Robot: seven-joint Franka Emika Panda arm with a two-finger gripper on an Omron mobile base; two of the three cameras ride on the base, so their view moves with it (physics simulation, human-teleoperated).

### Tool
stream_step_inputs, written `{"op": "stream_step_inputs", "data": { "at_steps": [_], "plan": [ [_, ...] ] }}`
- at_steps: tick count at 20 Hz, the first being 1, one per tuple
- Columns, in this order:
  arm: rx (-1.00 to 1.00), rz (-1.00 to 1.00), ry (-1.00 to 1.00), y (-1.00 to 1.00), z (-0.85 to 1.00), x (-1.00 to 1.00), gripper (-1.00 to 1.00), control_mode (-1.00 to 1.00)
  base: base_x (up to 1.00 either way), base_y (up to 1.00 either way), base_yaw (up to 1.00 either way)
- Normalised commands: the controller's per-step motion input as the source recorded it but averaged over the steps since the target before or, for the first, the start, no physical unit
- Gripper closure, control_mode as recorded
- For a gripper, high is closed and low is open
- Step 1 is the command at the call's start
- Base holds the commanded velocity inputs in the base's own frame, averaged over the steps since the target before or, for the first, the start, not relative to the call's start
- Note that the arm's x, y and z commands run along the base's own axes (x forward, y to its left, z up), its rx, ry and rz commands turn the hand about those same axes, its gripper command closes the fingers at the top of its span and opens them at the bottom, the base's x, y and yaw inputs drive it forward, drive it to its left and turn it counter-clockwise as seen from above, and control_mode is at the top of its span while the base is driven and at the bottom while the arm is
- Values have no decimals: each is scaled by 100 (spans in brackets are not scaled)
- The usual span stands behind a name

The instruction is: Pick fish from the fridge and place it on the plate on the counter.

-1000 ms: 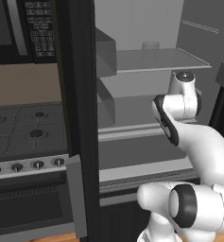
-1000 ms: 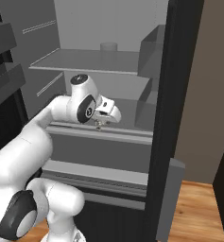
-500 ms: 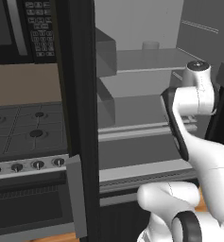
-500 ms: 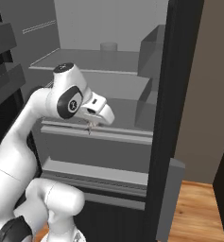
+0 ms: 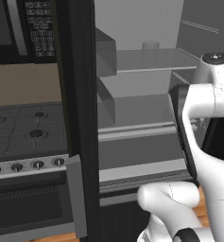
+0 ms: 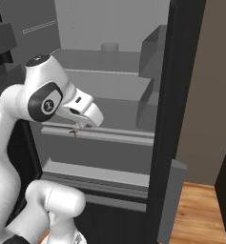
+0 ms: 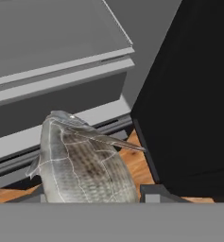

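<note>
Currently: fish held in gripper, jaws closed on it, lower centre of hand view (scales close up). Fridge interior behind, mid-frame, door open. Pick done, by appearance; carry to plate and placement remaining.

A silvery-grey fish with fine scale lines and a thin dark fin ridge sits between the end effector's closed fingers, held in the air just outside the fridge, level with its middle shelf. The fridge is tall and black-framed, its door open, showing a pale grey interior with flat grey shelves and boxy grey bins.
</note>
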Motion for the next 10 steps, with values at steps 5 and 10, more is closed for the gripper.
{"op": "stream_step_inputs", "data": {
  "at_steps": [5, 10],
  "plan": [
    [1, 0, 0, 46, 47, -28, 100, -100, 0, 0, 0],
    [6, 6, 0, 45, 30, -18, 100, -100, 0, 0, 0]
  ]
}}
